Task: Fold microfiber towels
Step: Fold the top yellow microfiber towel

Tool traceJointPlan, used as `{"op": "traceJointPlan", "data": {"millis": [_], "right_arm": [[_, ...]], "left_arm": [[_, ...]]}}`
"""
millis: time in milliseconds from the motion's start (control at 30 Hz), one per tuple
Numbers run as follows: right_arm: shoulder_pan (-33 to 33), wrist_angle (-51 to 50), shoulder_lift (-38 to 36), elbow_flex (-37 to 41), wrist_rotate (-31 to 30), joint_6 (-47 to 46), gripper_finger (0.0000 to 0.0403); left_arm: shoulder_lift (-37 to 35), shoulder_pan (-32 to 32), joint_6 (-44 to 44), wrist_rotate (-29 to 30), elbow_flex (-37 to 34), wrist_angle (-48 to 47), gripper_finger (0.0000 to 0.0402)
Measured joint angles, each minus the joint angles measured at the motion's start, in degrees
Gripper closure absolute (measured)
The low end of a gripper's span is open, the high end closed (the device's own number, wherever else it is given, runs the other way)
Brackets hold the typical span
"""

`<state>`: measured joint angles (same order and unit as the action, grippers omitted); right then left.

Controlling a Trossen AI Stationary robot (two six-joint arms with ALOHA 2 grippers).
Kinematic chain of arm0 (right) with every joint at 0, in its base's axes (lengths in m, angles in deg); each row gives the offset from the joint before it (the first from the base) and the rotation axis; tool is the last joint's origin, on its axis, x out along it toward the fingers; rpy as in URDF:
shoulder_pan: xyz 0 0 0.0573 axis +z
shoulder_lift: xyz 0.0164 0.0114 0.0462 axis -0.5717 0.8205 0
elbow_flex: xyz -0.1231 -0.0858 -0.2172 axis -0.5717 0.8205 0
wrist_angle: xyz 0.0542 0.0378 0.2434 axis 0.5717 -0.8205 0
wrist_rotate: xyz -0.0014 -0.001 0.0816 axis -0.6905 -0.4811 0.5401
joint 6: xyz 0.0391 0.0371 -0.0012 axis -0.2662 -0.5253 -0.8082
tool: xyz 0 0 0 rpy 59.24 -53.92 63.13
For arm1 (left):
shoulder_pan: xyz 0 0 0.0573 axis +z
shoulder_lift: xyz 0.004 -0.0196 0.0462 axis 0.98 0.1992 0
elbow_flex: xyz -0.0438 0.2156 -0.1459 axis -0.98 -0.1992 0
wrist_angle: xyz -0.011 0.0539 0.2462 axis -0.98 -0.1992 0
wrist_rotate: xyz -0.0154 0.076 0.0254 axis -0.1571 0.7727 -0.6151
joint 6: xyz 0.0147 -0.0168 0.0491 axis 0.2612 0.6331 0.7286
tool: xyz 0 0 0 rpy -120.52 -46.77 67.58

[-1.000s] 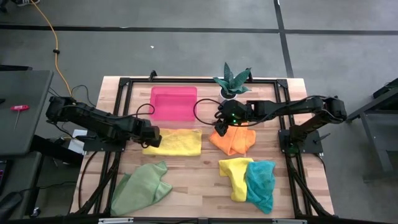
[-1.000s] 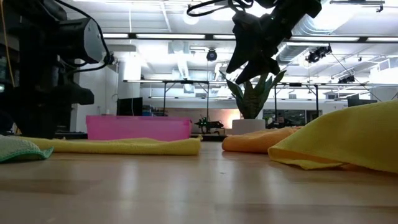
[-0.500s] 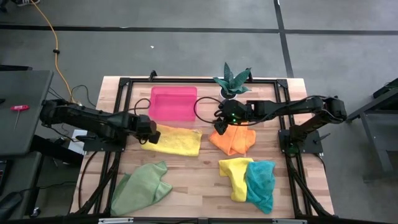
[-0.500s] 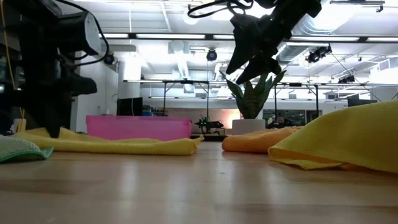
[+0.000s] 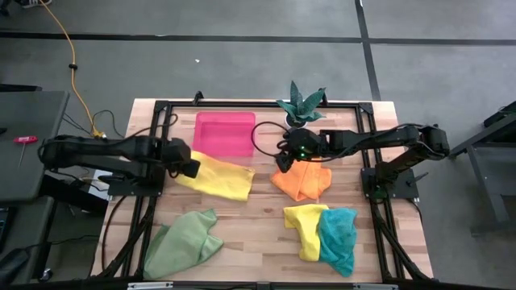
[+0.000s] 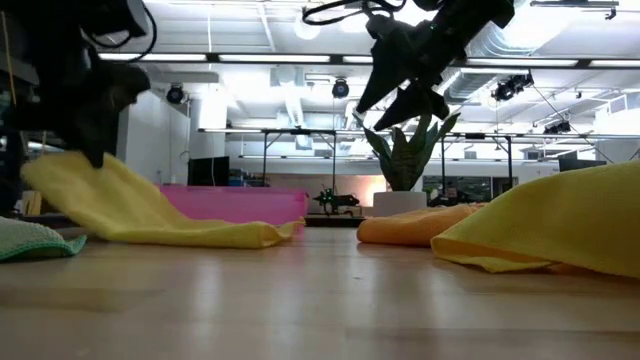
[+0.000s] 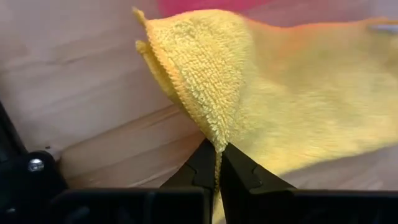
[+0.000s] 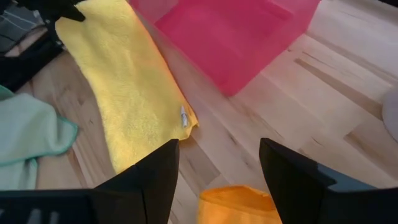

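Note:
A yellow towel (image 5: 219, 176) lies left of centre in front of the pink tray. Its left end (image 6: 70, 175) is raised, and its right end (image 6: 250, 235) rests on the table. My left gripper (image 5: 189, 167) is shut on that raised end. My right gripper (image 5: 284, 167) hangs open above the left edge of the orange towel (image 5: 305, 182), touching nothing. A light green towel (image 5: 182, 245) lies crumpled at the near left. At the near right, a second yellow towel (image 5: 303, 228) lies partly under a teal towel (image 5: 339, 238). My left gripper pinches the yellow towel's left end between its two fingertips, at an edge (image 7: 214, 138) near a corner. The fingers come steeply from above. One layer or several, I cannot tell. The held end is lifted clear, and the cloth slopes slack down to its right end on the table.
The rigid pink tray (image 5: 224, 133) stands at the far middle, with a potted plant (image 5: 300, 105) to its right. A black frame (image 5: 161, 109) runs around the tabletop. Bare wood (image 5: 258, 221) shows between the towels at the centre.
My left gripper has risen and drawn a little toward the table's far left. The yellow towel's left end went up with it off the table. The towel now slopes and lies askew, its right end still on the wood. My right gripper has stayed over the orange towel.

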<state>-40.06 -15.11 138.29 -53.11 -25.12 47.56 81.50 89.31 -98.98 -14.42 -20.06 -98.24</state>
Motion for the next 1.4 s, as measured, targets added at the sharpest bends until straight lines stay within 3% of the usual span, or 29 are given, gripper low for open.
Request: {"op": "traceJointPlan", "data": {"millis": [400,800,1133,1400], "right_arm": [[0.5,4.7,0.0,0.0,0.0,-1.0,0.0188],[0.5,8.0,0.0,0.0,0.0,-0.4,0.0188],[0.5,8.5,0.0,0.0,0.0,-0.4,0.0188],[0.5,8.4,0.0,0.0,0.0,-0.4,0.0188]], "left_arm": [[3.5,-2.7,-1.3,-1.1,9.4,0.5,0.0401],[21.2,-6.7,0.2,-2.9,9.4,25.7,0.0401],[34.3,-6.7,0.7,-9.0,9.4,39.8,0.0401],[40.7,-6.7,-0.2,-9.4,9.3,49.3,0.0388]]}}
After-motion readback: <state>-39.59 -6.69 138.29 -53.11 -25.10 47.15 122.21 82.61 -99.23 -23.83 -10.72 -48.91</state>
